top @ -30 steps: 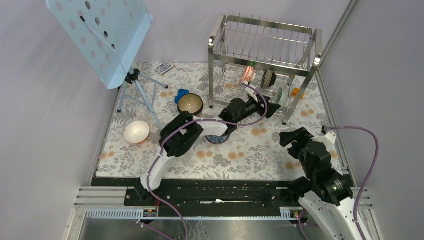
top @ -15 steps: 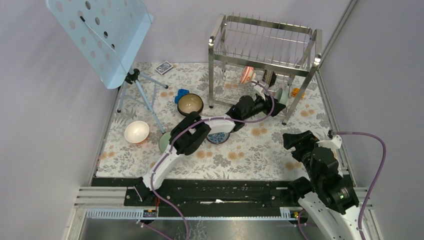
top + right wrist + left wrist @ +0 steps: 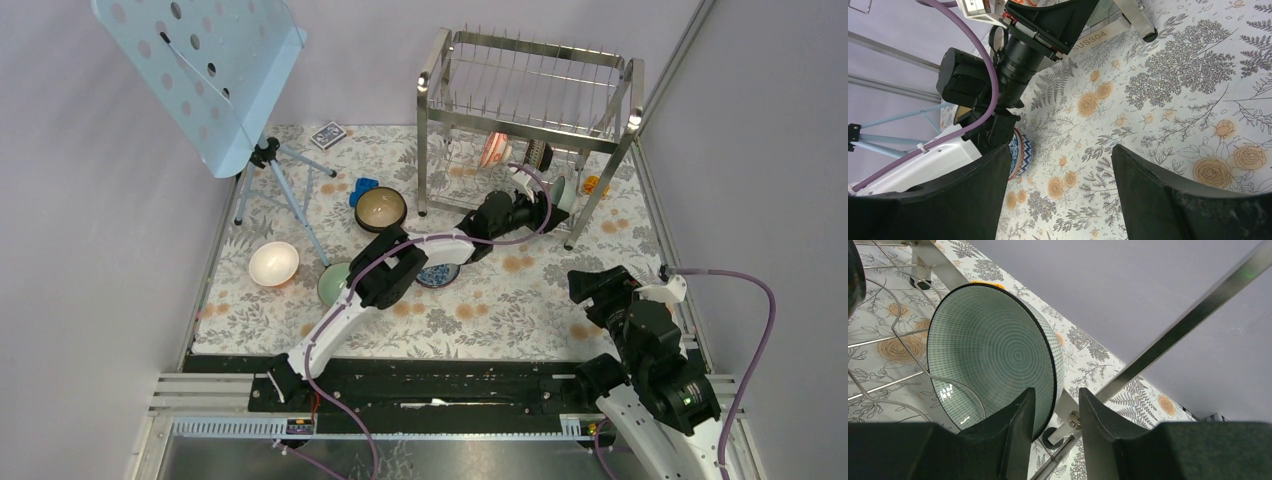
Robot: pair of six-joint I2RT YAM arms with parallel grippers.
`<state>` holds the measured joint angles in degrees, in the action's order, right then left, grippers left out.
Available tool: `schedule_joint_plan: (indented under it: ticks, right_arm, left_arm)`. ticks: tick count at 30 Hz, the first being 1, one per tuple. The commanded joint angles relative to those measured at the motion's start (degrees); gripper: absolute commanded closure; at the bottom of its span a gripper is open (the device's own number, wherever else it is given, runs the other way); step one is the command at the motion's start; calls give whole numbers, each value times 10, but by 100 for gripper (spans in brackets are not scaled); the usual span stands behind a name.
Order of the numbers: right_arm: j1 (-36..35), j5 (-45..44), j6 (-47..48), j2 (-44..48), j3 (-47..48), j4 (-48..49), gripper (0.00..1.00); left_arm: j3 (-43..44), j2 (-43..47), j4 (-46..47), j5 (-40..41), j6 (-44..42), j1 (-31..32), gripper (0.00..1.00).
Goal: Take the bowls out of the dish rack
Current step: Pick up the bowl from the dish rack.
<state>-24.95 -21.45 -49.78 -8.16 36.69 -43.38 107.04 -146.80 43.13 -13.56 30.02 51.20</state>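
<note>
Between the fingertips of my left gripper (image 3: 1056, 393), spread and not yet pinching, runs the rim of the pale green bowl (image 3: 993, 350), propped on edge by the wires of the dish rack (image 3: 1178, 325). Just beyond stands a leg of that rack, crowding my outer finger.

Colours over a floral table (image 3: 500, 310)
The table is pale with grey ferns and orange roses. The pale green bowl (image 3: 998, 355) carries rings of fine dashes and a dark rim. The striped bowl (image 3: 1019, 154) is orange and white. The dish rack (image 3: 423, 150) is shiny steel and the music stand (image 3: 230, 100) is pale blue.
</note>
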Motion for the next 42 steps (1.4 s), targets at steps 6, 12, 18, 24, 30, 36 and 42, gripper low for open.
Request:
schedule_joint_plan:
  ticks: [6,12,18,24,30,36,42]
  right_arm:
    - [3,2,2,2,1,1,20]
    - [3,5,9,0,-3,7,20]
    - [3,8,13,2,-4,9,21]
    - [3,10,17,1,-5,13,20]
    - [3,12,17,3,-6,13,20]
    - [3,12,18,9,-7,15,21]
    - [3,14,18,13,-8,15,21]
  left_arm:
    - [62,-27,13,-25,11,-3,63]
    - [60,-26,31,-37,21,-3,75]
    - [67,-30,28,-38,13,-4,84]
    - [58,-24,41,-37,22,-6,100]
    - [37,-1,93,-31,54,-19,100]
    - [24,19,138,-31,92,-31,100]
    - [16,28,176,-34,134,-37,100]
